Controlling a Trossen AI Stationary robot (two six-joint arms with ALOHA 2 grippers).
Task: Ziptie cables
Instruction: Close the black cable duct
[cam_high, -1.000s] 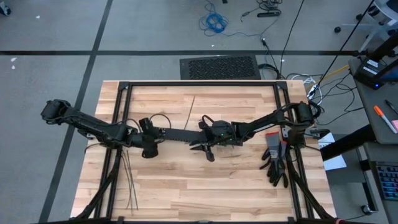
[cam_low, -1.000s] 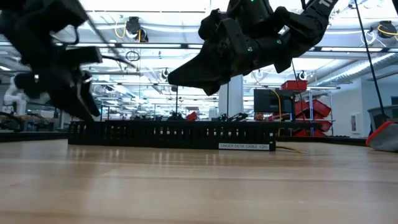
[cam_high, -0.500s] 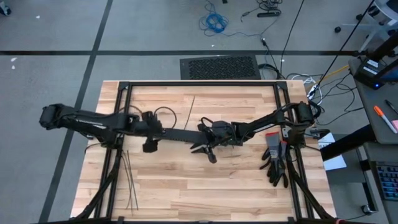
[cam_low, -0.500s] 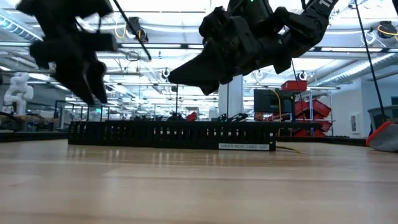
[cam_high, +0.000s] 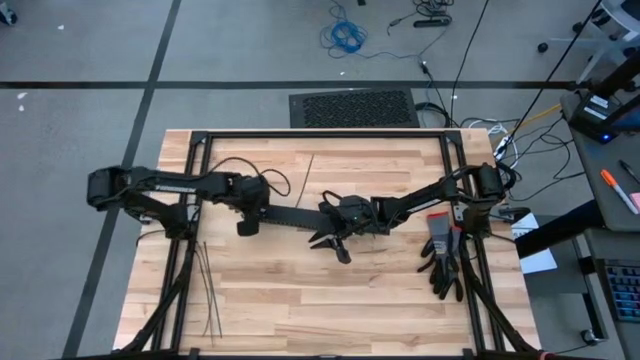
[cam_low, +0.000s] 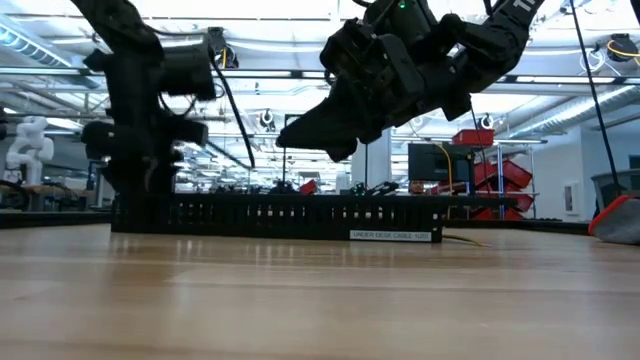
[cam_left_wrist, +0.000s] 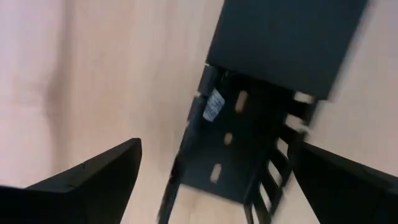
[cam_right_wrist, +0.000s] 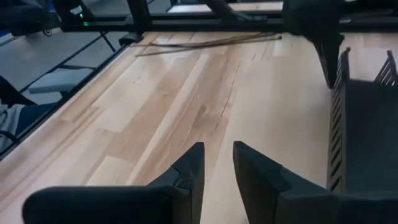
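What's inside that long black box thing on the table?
At the end of the long black duct under the open left end effector, only its bare slotted floor shows. No wires are visible there. The rest is hidden by its cover and the arms.

duct (cam_low: 275, 217): black, slotted, white label | table (cam_high: 380, 300): pale wood planks | zipties (cam_high: 207, 290): dark | gloves (cam_high: 442, 255): black-grey, beside right arm | left gripper (cam_left_wrist: 217, 177), right gripper (cam_right_wrist: 217, 165): black

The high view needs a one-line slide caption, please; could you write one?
Both arms meet over the long black slotted plastic duct on the wooden table; thin dark zipties lie aside.
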